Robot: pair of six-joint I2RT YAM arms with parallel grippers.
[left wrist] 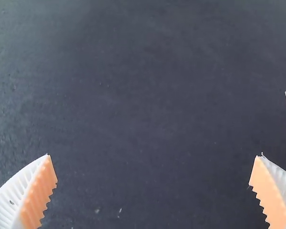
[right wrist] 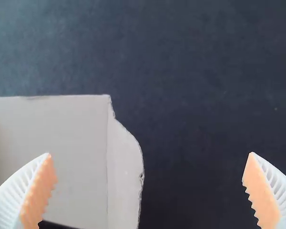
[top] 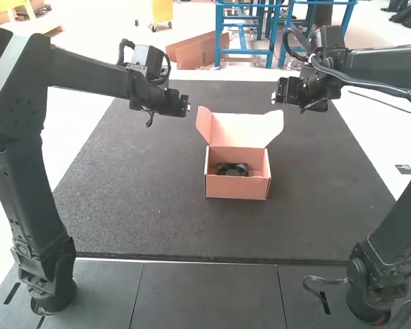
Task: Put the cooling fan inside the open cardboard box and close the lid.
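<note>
My left end effector [left wrist: 154,160] hung wide open above the dark mat counter [top: 123,178], just left of the raised lid [top: 238,127]. The pale cardboard box [top: 237,185] sat mid-counter, with the black round cooling fan [top: 231,168] lying inside. My right end effector [right wrist: 150,155], equally wide, hovered over the lid's right corner, so I judged it the nearer one for folding the lid down towards me.

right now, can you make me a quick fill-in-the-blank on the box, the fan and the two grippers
1. The cooling fan lies ___ the cardboard box.
2. The box's lid is not yet ___.
3. The left gripper and the right gripper both have their fingers ___.
Missing words: inside; closed; open.
</note>
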